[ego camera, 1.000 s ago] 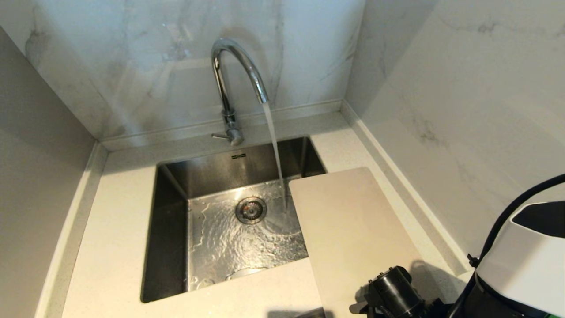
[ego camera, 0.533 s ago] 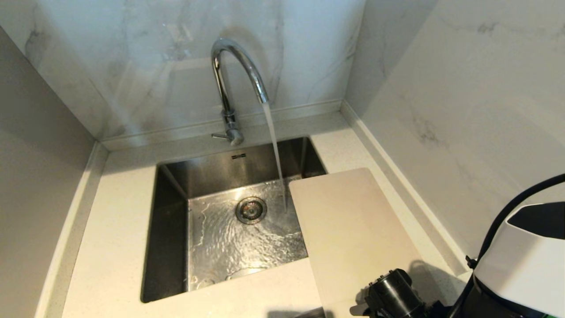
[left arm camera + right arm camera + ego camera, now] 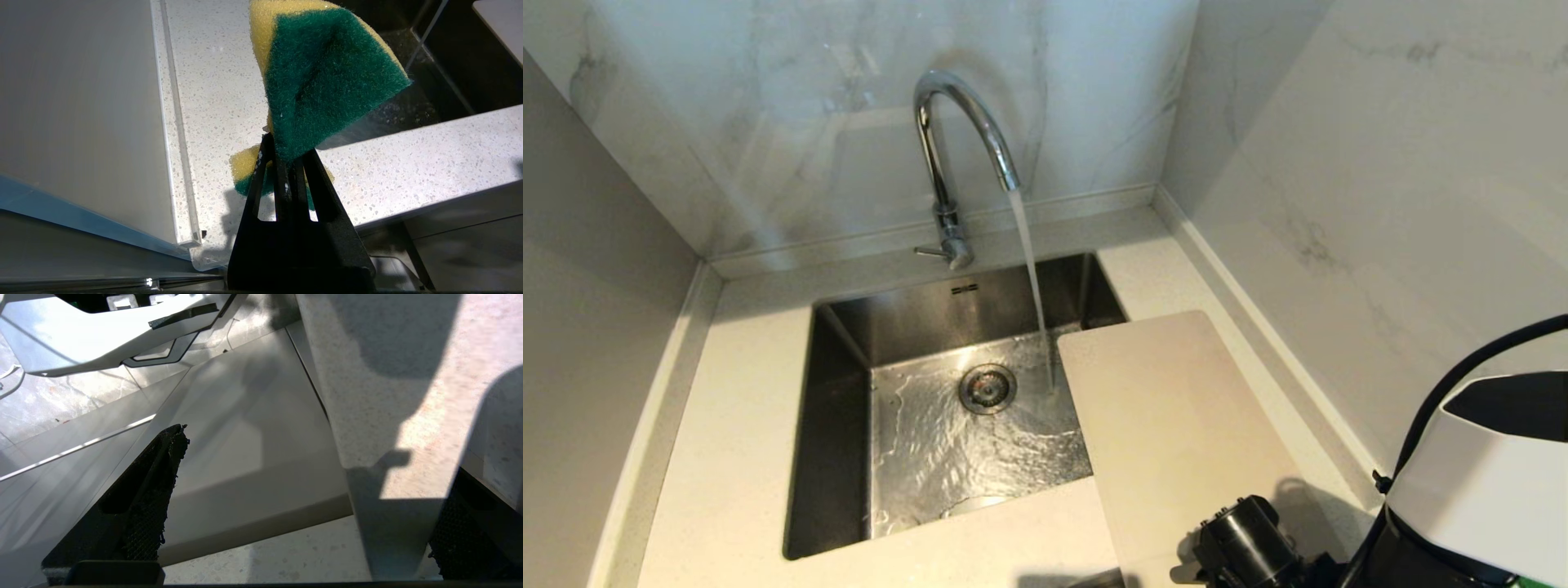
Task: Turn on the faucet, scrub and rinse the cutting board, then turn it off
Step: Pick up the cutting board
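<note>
The chrome faucet [image 3: 947,163] stands behind the sink [image 3: 837,425], and water runs from its spout onto the sink floor. The pale beige cutting board [image 3: 1176,433] lies flat on the counter to the right, with its left edge over the sink's rim. My right arm's black wrist [image 3: 1250,547] hovers over the board's near end. My right gripper [image 3: 322,457] is open, and the cutting board's edge [image 3: 388,396] runs between its fingers, close to one of them. My left gripper [image 3: 286,151] is shut on a green-and-yellow sponge [image 3: 322,73], above the counter's front left part.
Marble walls close in the counter [image 3: 735,425] at the back and right, and a grey panel [image 3: 580,286] on the left. The drain [image 3: 987,388] sits mid-sink under rippling water. My white right arm cover [image 3: 1486,490] fills the lower right corner.
</note>
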`<state>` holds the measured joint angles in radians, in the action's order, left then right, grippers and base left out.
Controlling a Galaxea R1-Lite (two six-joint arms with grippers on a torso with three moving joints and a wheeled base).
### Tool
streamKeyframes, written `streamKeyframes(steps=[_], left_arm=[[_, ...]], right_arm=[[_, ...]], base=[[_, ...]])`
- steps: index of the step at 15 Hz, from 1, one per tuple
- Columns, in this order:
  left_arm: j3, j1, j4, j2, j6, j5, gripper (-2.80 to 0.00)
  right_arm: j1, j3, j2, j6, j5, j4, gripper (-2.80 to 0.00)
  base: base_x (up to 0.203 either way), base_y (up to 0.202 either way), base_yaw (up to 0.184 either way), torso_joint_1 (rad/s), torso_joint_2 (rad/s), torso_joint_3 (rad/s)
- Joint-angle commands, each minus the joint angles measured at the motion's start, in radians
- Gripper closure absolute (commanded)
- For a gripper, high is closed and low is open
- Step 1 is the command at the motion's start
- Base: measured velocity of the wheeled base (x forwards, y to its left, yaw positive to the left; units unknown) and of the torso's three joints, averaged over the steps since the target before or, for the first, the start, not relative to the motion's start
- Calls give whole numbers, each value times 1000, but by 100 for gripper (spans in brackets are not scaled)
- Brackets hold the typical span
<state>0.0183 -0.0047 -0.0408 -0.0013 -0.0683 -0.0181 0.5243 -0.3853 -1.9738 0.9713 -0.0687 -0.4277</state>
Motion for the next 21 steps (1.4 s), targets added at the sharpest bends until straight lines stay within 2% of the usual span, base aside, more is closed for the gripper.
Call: streamKeyframes(steps=[1, 21], left_arm=[[0, 0, -1, 0, -1, 0, 0], [0, 0, -1, 0, -2, 0, 0]], right_arm=[[0, 0, -13, 6, 0, -3, -280], [2, -22, -70, 15, -19, -3, -280]], base=[[0, 0, 0, 0, 0, 0], [0, 0, 0, 0, 0, 0]])
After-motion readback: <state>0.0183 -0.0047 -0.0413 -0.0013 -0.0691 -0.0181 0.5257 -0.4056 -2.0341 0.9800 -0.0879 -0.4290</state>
